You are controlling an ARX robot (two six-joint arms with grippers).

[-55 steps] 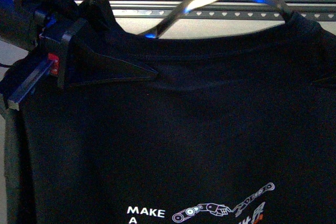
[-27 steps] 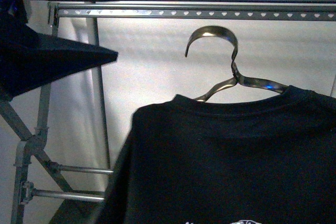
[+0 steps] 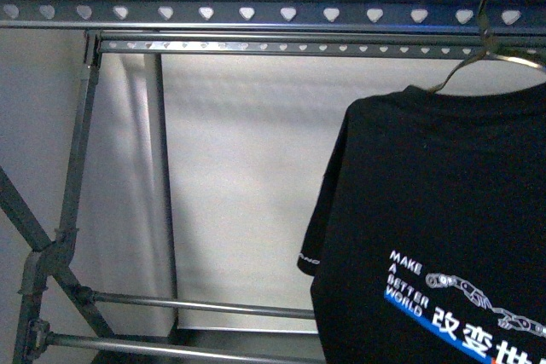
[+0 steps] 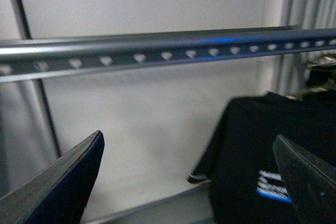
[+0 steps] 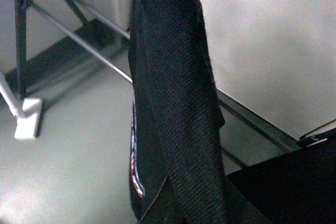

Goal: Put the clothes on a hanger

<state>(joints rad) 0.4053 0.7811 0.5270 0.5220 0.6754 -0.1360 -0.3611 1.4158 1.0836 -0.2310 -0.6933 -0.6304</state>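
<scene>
The black T-shirt (image 3: 444,228) with white "MAKE A BETTER WORLD" print hangs at the right of the front view on a small chrome coat hanger (image 3: 465,14). The hanger's hook reaches up in front of the grey metal rack's top rail (image 3: 213,4), which has heart-shaped holes. Neither gripper shows in the front view. My left gripper (image 4: 189,182) is open and empty, below the rail (image 4: 157,53), with the shirt (image 4: 252,145) off to one side. In the right wrist view a fold of the black shirt (image 5: 173,103) fills the middle, held by my shut right gripper, whose jaws are hidden.
The rack's crossed legs (image 3: 47,253) and low cross bars (image 3: 196,306) stand at the left against a pale wall. In the right wrist view a leg with a white foot (image 5: 26,119) stands on the grey floor.
The shirt and chrome hanger have risen and shifted right, so the hook now reaches the top rail. The left gripper's dark fingers have left the front view.
</scene>
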